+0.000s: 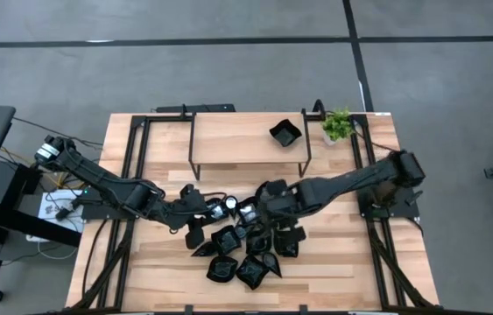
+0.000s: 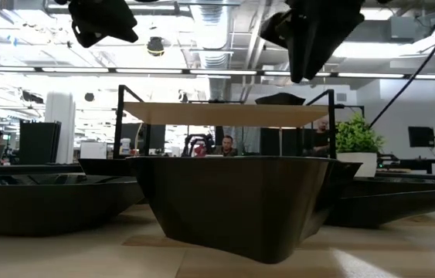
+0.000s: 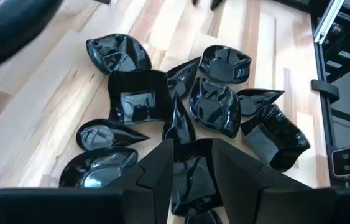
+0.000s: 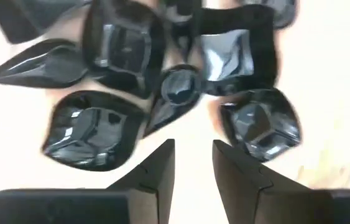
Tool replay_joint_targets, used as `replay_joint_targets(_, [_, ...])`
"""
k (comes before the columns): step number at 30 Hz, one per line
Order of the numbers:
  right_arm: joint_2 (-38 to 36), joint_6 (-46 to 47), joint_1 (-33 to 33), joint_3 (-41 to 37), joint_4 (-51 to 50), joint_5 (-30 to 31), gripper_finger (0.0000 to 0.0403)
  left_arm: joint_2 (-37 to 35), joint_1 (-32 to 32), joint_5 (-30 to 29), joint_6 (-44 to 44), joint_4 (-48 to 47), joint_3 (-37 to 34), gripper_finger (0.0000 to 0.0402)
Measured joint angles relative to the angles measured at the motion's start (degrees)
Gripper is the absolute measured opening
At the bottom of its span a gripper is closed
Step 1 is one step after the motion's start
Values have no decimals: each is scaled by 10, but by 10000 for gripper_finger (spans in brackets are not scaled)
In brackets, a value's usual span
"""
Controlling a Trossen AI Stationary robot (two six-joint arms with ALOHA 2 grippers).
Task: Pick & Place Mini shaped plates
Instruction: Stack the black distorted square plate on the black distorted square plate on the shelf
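Observation:
Several mini shaped plates [image 1: 242, 254], glossy black, lie in a loose heap on the wooden table near its front middle, some overlapping; they also show in the left wrist view [image 3: 215, 106] and the right wrist view [image 4: 131, 50]. One more plate [image 1: 286, 133] rests on the low wooden shelf [image 1: 237, 140] at the back. My left gripper [image 3: 192, 163] hovers above the heap's left side, open, with a plate showing below through the gap. My right gripper [image 4: 193, 152] hangs above the heap's far right part, pointing steeply down, open, with bare table between its fingers.
A small green potted plant [image 1: 338, 124] stands at the back right beside the shelf. Black frame rails [image 1: 132, 175] run along both sides of the table. Bare wood lies left and right of the heap. People sit in the room beyond the table.

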Motion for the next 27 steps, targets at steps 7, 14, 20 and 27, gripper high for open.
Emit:
replay_joint_targets(7, [-133, 3, -48, -209, 130, -1, 102, -4, 0, -11, -34, -7, 0, 113])
replay_joint_targets(14, [-216, 20, -71, -361, 397, -19, 102, -4, 1, -52, -86, -4, 0, 113])
replay_joint_targets(20, [-191, -22, -71, -365, 503, -17, 102, -4, 1, -87, -92, -1, 0, 113])
replay_joint_targets(27, [-135, -39, -60, -364, 558, -18, 102, -4, 1, -95, -94, 10, 0, 113])
